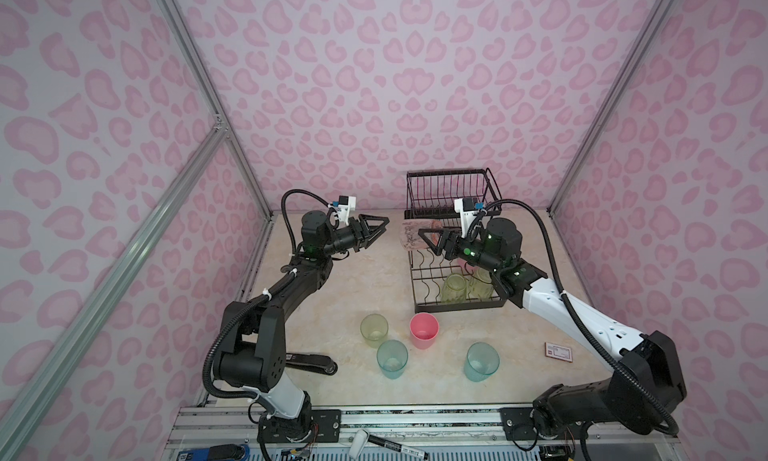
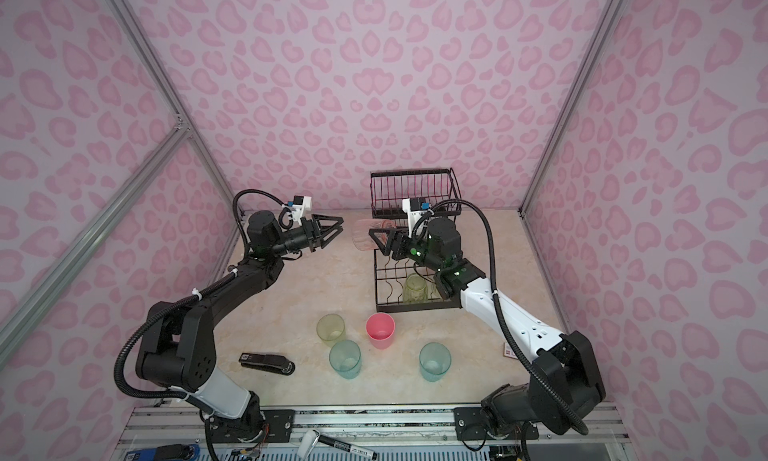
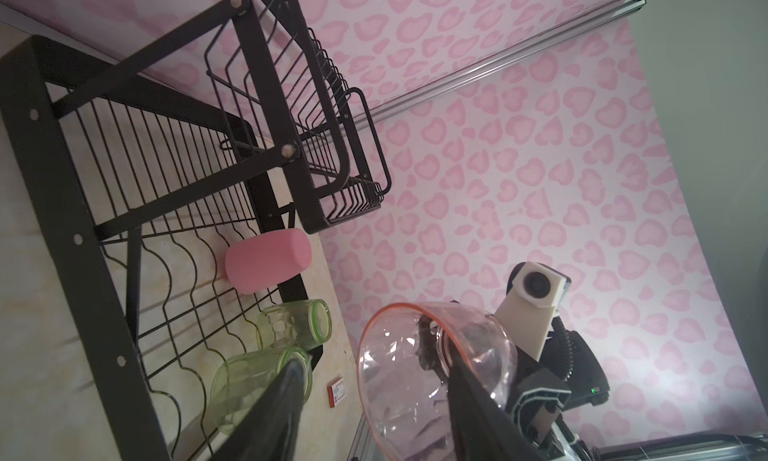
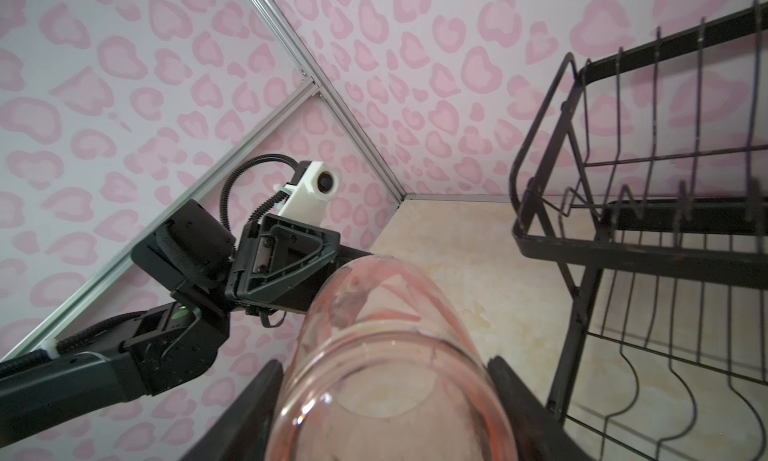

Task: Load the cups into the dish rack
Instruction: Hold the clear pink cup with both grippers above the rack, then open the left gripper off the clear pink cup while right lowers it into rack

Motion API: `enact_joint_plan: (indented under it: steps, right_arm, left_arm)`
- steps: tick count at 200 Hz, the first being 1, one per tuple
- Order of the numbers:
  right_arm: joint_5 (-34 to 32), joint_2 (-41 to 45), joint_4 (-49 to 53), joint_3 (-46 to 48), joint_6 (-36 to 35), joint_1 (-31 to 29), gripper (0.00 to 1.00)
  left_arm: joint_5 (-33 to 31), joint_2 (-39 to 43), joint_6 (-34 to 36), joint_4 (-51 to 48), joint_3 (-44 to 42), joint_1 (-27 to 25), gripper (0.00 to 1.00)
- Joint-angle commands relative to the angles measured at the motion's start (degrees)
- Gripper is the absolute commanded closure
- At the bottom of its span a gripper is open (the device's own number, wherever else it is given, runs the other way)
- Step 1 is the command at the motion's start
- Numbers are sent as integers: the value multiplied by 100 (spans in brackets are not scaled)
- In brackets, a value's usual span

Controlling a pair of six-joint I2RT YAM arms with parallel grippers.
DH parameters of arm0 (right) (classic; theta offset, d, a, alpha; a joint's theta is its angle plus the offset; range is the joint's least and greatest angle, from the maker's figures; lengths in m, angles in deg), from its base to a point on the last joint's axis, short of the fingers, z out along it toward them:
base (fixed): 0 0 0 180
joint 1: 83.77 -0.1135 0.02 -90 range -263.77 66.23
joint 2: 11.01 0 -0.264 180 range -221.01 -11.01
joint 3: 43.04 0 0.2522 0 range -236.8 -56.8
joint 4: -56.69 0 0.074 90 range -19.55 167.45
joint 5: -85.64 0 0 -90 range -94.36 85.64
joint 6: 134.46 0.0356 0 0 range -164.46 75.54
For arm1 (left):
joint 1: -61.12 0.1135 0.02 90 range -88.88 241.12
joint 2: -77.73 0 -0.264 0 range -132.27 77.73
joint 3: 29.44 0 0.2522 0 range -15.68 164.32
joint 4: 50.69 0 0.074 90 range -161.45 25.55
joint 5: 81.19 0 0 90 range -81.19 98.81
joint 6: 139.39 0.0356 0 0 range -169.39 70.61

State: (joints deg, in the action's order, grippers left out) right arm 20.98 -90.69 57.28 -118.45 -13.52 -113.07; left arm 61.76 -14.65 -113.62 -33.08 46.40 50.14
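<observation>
**Right claw grips the clear cup beside the rack**

The right claw (image 1: 426, 240) is clamped on the clear orange-pink cup (image 1: 409, 235), which lies on its side in the air with its mouth toward the left claw (image 1: 379, 230). The left claw stands with jaws spread, empty and apart from the cup.

We see bare tabletop (image 1: 332, 296) under the gap between them and out toward the left edge. The dish rack (image 1: 444, 193) stands at the far edge, toward the far right corner. The held cup hangs just beside the rack's left side, above the lower tier.

Both arms rise from the near edge and bend inward, so the claws face each other.

Two yellow-green rack cups (image 1: 453, 288) and a pink rack cup (image 3: 268, 259) sit on the lower tier. Toward the near edge stand a loose yellow-green cup (image 1: 374, 330), a loose pink cup (image 1: 424, 331), a left teal cup (image 1: 392, 359) and a right teal cup (image 1: 482, 361).
</observation>
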Motion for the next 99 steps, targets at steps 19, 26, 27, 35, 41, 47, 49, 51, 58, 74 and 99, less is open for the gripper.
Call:
enact_joint_plan:
  steps: [19,26,27,35,41,47,49,51,58,74,99]
  right_arm:
    - [-1038,175,962,156,-905,-10,41]
    - [-1173,217,1069,197,-1005,-9,41]
    - [-1173,217,1069,197,-1005,-9,41]
    - [-1364,247,1197,232,-1136,-16,41]
    - [-1491,273,1255,268,-1195,-23,41]
    - [-1619,301,1296,315,-1244,-21,41]
    - [-1659,310,1310,323,-1258,-16,41]
    - [-1711,319,1315,343,-1275,-19,41]
    - [-1876,330,1341,389,-1315,-21,41]
    - [-2224,303,1413,450,-1357,-21,41]
    - [-2496,129,1411,443,-1397,-22,41]
  left_arm:
    - [-935,491,1634,-1975,296,5,41]
    - [-1116,567,1800,-2338,333,8,41]
    - [-1136,578,1822,-2377,336,8,41]
    - [-1299,654,1998,-2635,367,2,40]
    - [-1418,717,2110,-2824,390,7,40]
    - [-1525,775,2192,-2955,392,6,39]
    - [-1564,796,2212,-2987,392,4,39]
    - [-1602,817,2232,-3019,392,3,39]
    - [-1730,895,2336,-3164,405,8,38]
    - [-2074,1092,2539,-3478,418,-1,37]
    - [-2512,1373,2908,-4022,554,-35,36]
